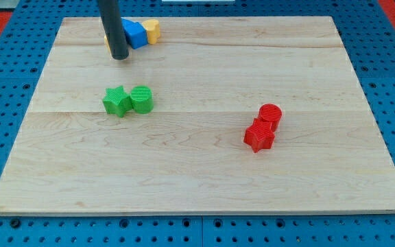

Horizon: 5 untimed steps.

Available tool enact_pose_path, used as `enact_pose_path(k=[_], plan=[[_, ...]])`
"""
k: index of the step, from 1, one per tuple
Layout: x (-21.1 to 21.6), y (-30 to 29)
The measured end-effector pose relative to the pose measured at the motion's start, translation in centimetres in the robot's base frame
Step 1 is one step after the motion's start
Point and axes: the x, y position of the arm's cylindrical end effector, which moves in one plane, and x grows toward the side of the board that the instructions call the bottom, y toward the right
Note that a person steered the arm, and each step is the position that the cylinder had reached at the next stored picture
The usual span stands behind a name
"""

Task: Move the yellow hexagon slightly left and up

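Observation:
A yellow block (153, 30), possibly the hexagon, sits near the board's top left, touching the right side of a blue block (135, 35). A sliver of another yellow block (107, 45) shows just left of the rod, mostly hidden by it. My tip (120, 56) rests on the board just below and left of the blue block, about 50 px left of and below the yellow block on the right. The rod covers the left part of the blue cluster, so I cannot tell whether it touches the blocks.
A green star (116, 101) and a green cylinder (142, 99) touch each other left of centre. A red cylinder (270, 114) and a red star (259, 135) touch at the right. The wooden board (204, 178) lies on a blue pegboard.

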Motion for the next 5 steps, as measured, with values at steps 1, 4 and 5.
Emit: enact_pose_path(k=[1, 4, 5], plan=[[0.0, -3.0], [-1.4, -3.3], [-1.8, -3.0]])
